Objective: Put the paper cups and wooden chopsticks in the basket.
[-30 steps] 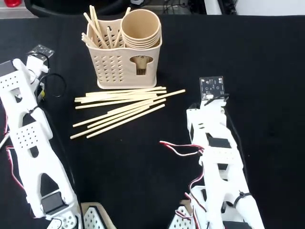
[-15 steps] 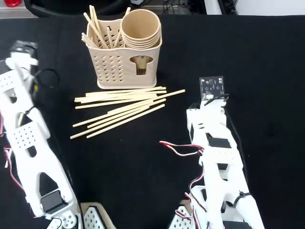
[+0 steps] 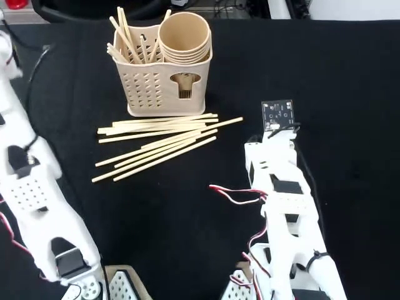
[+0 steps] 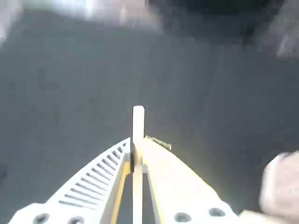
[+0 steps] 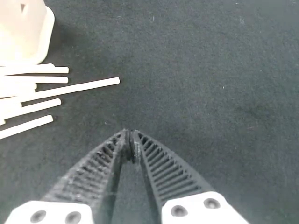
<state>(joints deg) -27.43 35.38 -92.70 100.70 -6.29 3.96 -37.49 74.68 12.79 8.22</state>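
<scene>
A beige perforated basket (image 3: 165, 87) stands at the back of the black table, with stacked paper cups (image 3: 184, 34) in one side and several wooden chopsticks (image 3: 125, 37) upright in the other. More chopsticks (image 3: 159, 144) lie in a loose pile in front of it. My left gripper (image 4: 137, 149) is shut on one wooden chopstick (image 4: 138, 126), whose end sticks out past the tips; that arm is at the far left edge (image 3: 6, 56). My right gripper (image 5: 128, 140) is shut on nothing, low over bare table to the right of the pile's ends (image 5: 70, 88) and the basket's corner (image 5: 23, 32).
The right arm (image 3: 281, 187) stretches from the front edge toward the middle right, with red and white wires beside it. A black cable (image 3: 34, 62) trails by the left arm. Dark gear and a red object (image 3: 15, 3) sit beyond the table's back edge.
The left arm has swung toward the far left corner of the table, its gripper now at the view's edge. The right arm, basket and pile have not moved.
</scene>
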